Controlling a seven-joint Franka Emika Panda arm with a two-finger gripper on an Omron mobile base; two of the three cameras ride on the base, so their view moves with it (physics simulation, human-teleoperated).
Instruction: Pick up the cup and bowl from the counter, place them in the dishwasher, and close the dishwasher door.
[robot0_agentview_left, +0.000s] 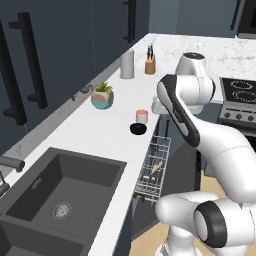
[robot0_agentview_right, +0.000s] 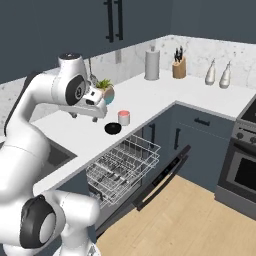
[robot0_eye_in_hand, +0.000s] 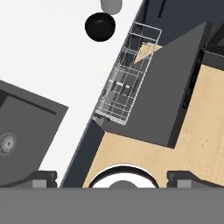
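With nothing picked up yet, the gripper (robot0_agentview_right: 89, 116) is hanging spread and empty above the counter (robot0_agentview_right: 145, 97) edge, facing down, and reaching first seems due: the cup (robot0_agentview_right: 124, 117) and bowl (robot0_agentview_right: 113, 128) are sitting just beyond it, the dishwasher (robot0_agentview_right: 122, 167) rack pulled out below.

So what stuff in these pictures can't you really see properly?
- The cup in the hand view: cut off by the top edge, just its lower part shows.
- Inside the bowl: all black and too small to tell if anything is in it.
- The dishwasher interior behind the rack: dark, hidden under the counter.
- The gripper fingertips in the hand view: mostly cut off at the bottom.
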